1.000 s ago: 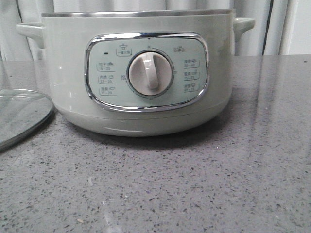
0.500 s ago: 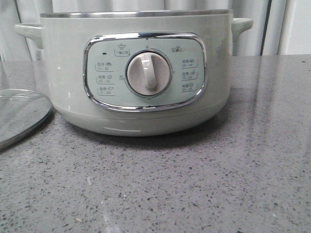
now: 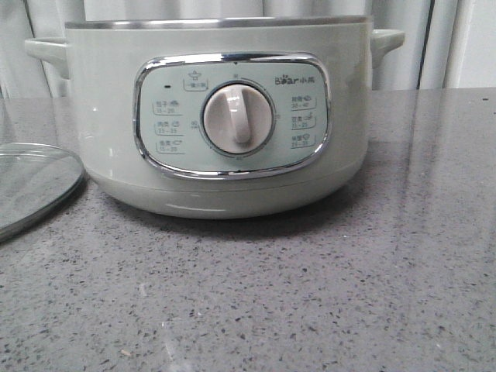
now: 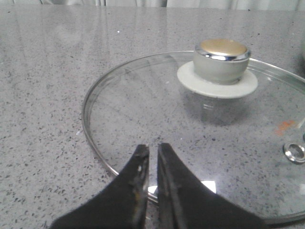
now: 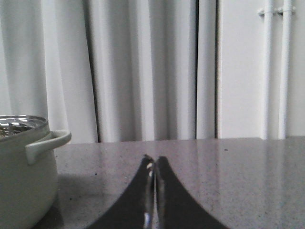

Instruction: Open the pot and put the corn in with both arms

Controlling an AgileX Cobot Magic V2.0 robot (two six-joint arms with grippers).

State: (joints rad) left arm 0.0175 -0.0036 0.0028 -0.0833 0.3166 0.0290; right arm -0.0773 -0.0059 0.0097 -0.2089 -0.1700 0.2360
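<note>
The pale green pot [image 3: 108, 116] stands open in the middle of the front view, its cream dial [image 3: 238, 118] facing me and its steel rim bare. What is inside the pot is hidden. Its glass lid [image 3: 35, 182] lies flat on the counter to the pot's left. In the left wrist view my left gripper [image 4: 152, 147] hovers over the near rim of the lid [image 4: 143, 109], fingers nearly touching and holding nothing; the lid's knob [image 4: 221, 59] is beyond. My right gripper [image 5: 154, 159] is shut and empty, to the right of the pot [image 5: 19, 176]. The corn is out of view.
The grey speckled counter [image 3: 310, 294] runs in front of and to the right of the pot. Pale curtains [image 5: 143, 71] and white pipes [image 5: 276, 67] hang behind the counter. The pot's side handle [image 5: 47, 143] sticks out toward my right gripper.
The front picture has shifted very slightly to the left. The pot and the lid stay where they were.
</note>
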